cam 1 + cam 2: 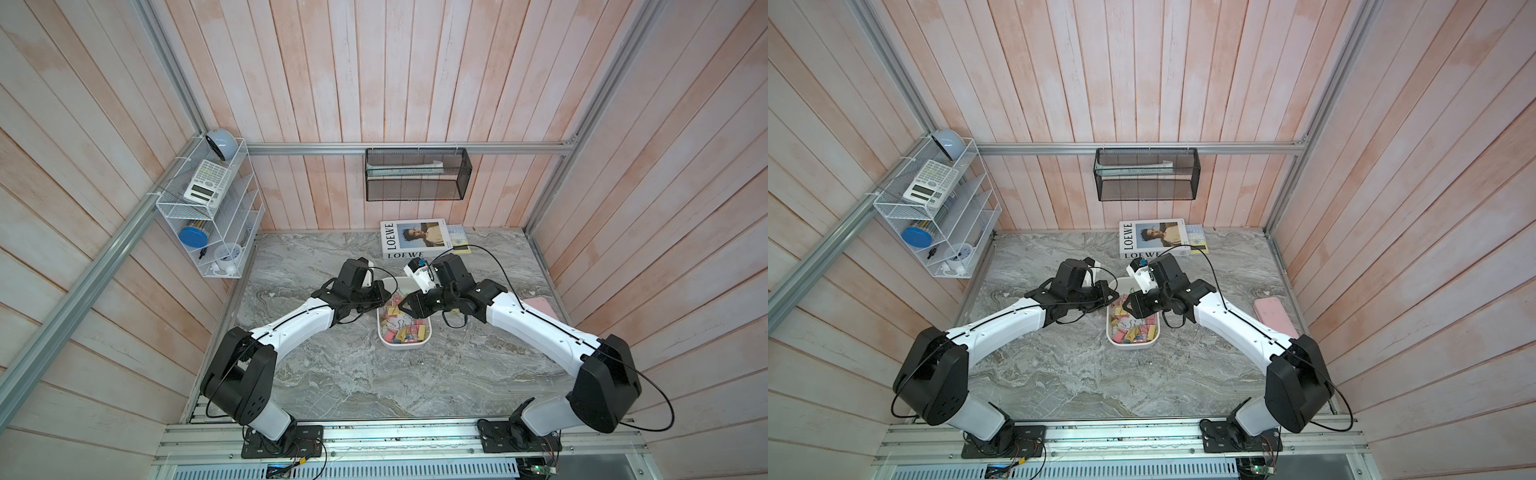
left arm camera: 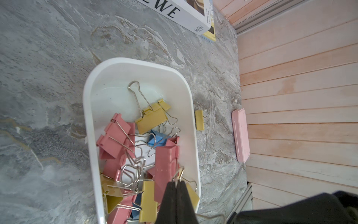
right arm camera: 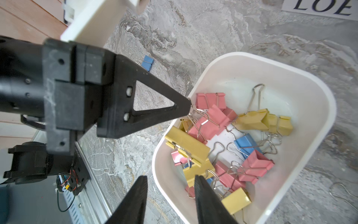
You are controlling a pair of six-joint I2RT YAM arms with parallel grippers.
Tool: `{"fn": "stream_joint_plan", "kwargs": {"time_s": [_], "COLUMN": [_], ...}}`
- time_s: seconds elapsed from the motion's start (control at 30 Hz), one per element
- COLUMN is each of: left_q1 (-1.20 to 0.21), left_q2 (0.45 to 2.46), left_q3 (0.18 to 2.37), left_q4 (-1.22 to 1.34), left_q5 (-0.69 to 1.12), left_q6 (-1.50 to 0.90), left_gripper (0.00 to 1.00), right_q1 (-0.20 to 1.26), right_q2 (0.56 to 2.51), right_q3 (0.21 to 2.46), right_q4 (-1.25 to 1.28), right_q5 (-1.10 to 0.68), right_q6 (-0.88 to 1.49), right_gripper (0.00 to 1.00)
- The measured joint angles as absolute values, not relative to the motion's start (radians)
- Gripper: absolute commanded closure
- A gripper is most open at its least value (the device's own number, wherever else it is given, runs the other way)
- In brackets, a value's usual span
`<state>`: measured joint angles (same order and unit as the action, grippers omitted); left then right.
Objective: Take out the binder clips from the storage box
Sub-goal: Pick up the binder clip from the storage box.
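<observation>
Marble table point(image 1: 374, 382): storage box point(image 1: 404, 347) lies lengthwise toward the book point(image 1: 415, 239).

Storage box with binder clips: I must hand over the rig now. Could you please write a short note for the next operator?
Left gripper: shut on the wire handle of a pink clip in the storage box; the clip is not yet carried out.
Right gripper: open, one finger over the clips in the box, the other outside its wall; it holds nothing.
Done: one yellow clip and one blue clip lie on the table beside the box.
Left: most binder clips lie tangled in the box; take them out.
</observation>
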<state>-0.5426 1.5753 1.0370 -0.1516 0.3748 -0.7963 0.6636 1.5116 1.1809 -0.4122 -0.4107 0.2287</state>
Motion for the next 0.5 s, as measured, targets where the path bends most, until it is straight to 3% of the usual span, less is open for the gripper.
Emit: {"fn": "stream_joint_plan", "kwargs": {"time_s": [0.1, 0.2, 0.5], "left_q1": [-0.543, -0.542, -0.542], "left_q2": [1.575, 1.575, 1.575], "left_q3": [1.028, 1.026, 1.026], "left_q4": [-0.149, -0.148, -0.147], "left_q5": [0.397, 0.412, 0.430], "left_q6": [-0.802, -0.806, -0.809], "left_gripper": [1.00, 1.00, 1.00], "right_q1": [0.664, 0.664, 0.664], "right_q2": [1.563, 1.589, 1.608], "right_q3": [1.222, 1.244, 1.256], "right_q4": [-0.412, -0.413, -0.415], "right_q5": [-0.441, -0.453, -0.467], "right_q6": [0.220, 0.210, 0.201], "right_gripper": [0.58, 0.69, 0.66]}}
